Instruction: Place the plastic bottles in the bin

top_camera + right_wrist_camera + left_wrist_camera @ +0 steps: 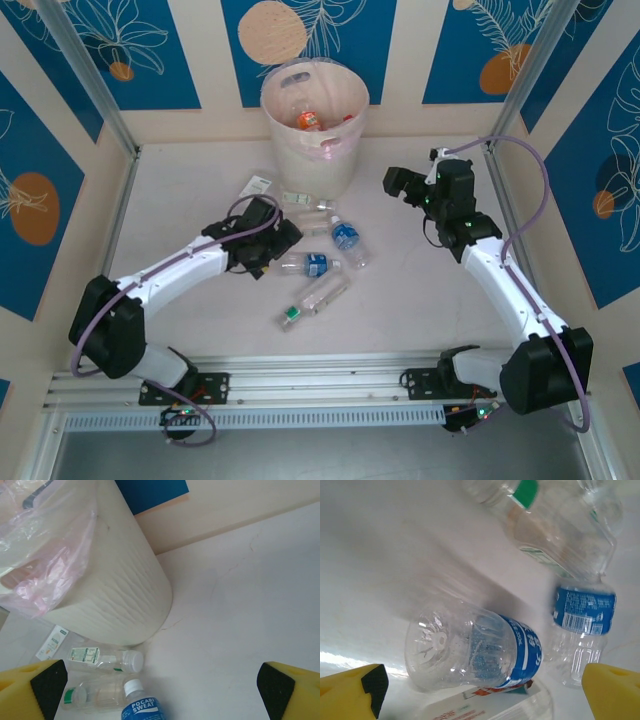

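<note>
Left wrist view: my left fingers [612, 692] stand fully spread, holding nothing; a blue-labelled bottle [470, 650] lies on the counter [380, 555] just ahead. My right fingers [295, 690] are equally wide and empty, near the bin [110, 580]. Further loose bottles [345, 240] lie on the counter before the bin; an orange-capped bottle [308, 120] sits inside it.

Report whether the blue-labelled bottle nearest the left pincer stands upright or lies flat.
Lying flat. The blue-labelled bottle rests sideways on the table, round base facing the left wrist camera.
</note>
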Motion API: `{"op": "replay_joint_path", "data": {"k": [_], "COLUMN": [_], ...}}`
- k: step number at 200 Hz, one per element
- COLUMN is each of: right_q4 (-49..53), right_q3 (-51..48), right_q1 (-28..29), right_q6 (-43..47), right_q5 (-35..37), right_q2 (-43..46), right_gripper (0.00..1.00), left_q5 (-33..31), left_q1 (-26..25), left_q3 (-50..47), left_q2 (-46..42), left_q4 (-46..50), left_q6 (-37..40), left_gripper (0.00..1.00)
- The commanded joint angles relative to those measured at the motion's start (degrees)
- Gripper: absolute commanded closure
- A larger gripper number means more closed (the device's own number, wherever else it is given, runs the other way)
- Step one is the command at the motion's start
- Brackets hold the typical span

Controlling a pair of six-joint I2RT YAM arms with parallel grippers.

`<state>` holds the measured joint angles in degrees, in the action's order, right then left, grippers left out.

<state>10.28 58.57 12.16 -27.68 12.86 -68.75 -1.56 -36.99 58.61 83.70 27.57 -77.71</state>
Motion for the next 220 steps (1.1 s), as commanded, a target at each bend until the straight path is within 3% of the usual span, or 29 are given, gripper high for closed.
{"op": "replay_joint_path", "data": {"k": [1, 16, 36, 87, 137, 164, 220], "right_q4": [0.4, 0.4, -0.3, -0.4, 0.3, 0.7, 0.8], "right_q3": [-1.6, -3.0, -4.6, -5.0, -5.5, -5.4, -5.6], "right_q1": [-0.8, -1.4, -2.4, -4.3, -5.0, -5.2, -5.5], "right_q6": [1.7, 2.3, 2.4, 3.5, 4.2, 4.2, 4.1], "right_q5": [-1.7, -2.1, -2.9, -6.1, -7.1, -7.7, -8.0], "right_q2": [2.4, 3.6, 4.8, 5.5, 6.0, 6.1, 6.0], "right_gripper": [0.0, 0.0, 0.0, 0.01, 0.0, 0.0, 0.0], "left_q5": [-1.6, -3.2, -0.8, 4.7, 3.4, 0.7, -3.5], "left_q1": [-1.6, -1.6, -1.6, -2.2, -2.2, -2.1, -1.2], "left_q3": [-2.3, -3.0, -6.4, -2.6, -0.6, -0.1, -1.3], "left_q2": [-1.4, -1.5, -0.5, 7.7, 15.1, 16.2, 15.6], "left_q4": [-3.2, -2.4, -9.4, -8.2, -13.8, -15.3, -19.5], "left_q6": [-16.6, -21.4, -28.1, -31.9, -33.7, -33.5, -31.5], "left_gripper": [0.0, 0.0, 0.0, 0.0, 0.15, 0.27, 0.4]}}
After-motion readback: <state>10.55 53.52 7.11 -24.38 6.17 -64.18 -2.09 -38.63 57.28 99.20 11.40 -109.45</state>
